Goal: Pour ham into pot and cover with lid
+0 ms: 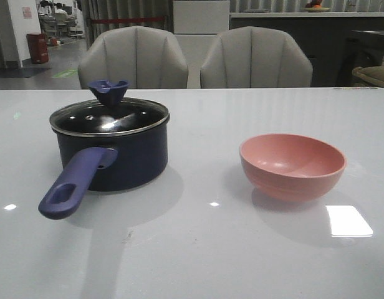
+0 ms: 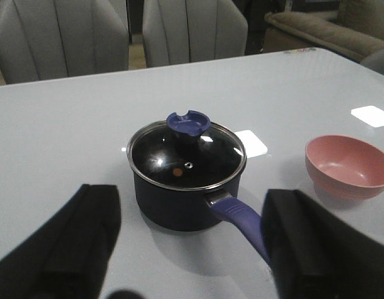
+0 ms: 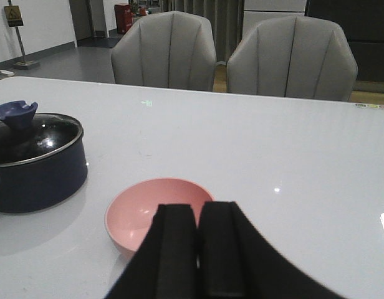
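The dark navy pot (image 1: 126, 163) stands on the left of the table, its purple-blue handle (image 1: 76, 182) pointing toward me. The glass lid (image 1: 111, 117) with its dark-blue knob (image 1: 108, 91) sits on the pot. In the left wrist view one small orange piece of ham (image 2: 177, 169) shows through the lid (image 2: 186, 156). My left gripper (image 2: 193, 198) is open and empty, just short of the pot (image 2: 173, 205). My right gripper (image 3: 197, 212) is shut and empty, just short of the pink bowl (image 3: 142, 212). Neither gripper shows in the front view.
The salmon-pink bowl (image 1: 293, 165) stands empty on the right of the white table (image 1: 211, 249). Two grey chairs (image 1: 136, 56) stand behind the table's far edge.
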Controlling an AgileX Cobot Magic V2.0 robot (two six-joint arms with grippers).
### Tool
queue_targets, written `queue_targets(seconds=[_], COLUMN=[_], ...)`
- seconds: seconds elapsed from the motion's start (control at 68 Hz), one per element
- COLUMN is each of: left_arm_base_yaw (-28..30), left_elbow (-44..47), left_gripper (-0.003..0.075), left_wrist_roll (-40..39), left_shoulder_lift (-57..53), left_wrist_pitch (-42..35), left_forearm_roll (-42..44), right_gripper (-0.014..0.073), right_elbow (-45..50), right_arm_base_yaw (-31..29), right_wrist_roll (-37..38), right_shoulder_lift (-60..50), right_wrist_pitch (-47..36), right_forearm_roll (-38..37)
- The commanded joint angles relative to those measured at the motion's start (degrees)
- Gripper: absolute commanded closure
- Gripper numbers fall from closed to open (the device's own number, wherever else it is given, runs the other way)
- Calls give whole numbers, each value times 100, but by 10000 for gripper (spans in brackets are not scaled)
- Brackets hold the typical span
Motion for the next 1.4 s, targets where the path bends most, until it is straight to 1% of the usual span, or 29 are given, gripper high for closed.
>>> queue_targets(seconds=[0.0,0.015,0.044,0.059,0.118,0.176,0.279,0.676,0.765,0.838,0.897,0.971,1.059,1.132,1.25,1.338,1.382], left_arm_base_yaw=[18,18,18,18,18,18,18,18,34,208,475,873,1336,1648,1908,1930,1930], left_elbow=[252,299,398,447,545,584,584,584,686,795,949,1266,1704,2037,2439,2629,2630], left_gripper=[387,427,482,524,624,592,609,608,608,608,608,608,608,608,608,608,608], left_wrist_roll=[-5,-5,-5,-5,-5,-5,-5,-5,-5,-5,-5,-100,-543,-697,-697,-697,-697], left_shoulder_lift=[-388,-441,-557,-615,-709,-734,-724,-724,-724,-724,-753,-873,-1071,-1288,-1631,-1839,-1938], left_wrist_pitch=[-786,-826,-901,-963,-1134,-1133,-1086,-1086,-1184,-1115,-1256,-1535,-2083,-2453,-2519,-2519,-2333], left_forearm_roll=[-92,-92,-92,-92,-92,-92,-92,-92,-40,178,217,411,757,790,834,974,1040], right_gripper=[447,447,447,447,447,447,447,447,447,447,447,447,447,447,447,447,447], right_elbow=[-165,-165,-165,-165,-165,-165,-165,-165,-165,-165,-165,-165,-165,-165,-165,-165,-165], right_arm_base_yaw=[4,4,4,4,4,4,4,4,4,4,4,4,4,4,4,4,4], right_wrist_roll=[-52,-52,-52,-52,-52,-52,-52,-52,-52,-52,-52,-52,-52,-52,-52,-52,-52], right_shoulder_lift=[37,37,37,37,37,37,37,37,37,37,37,37,37,37,37,37,37], right_wrist_pitch=[-458,-458,-458,-458,-458,-458,-458,-458,-458,-458,-458,-458,-458,-458,-458,-458,-458], right_forearm_roll=[13,13,13,13,13,13,13,13,13,13,13,13,13,13,13,13,13])
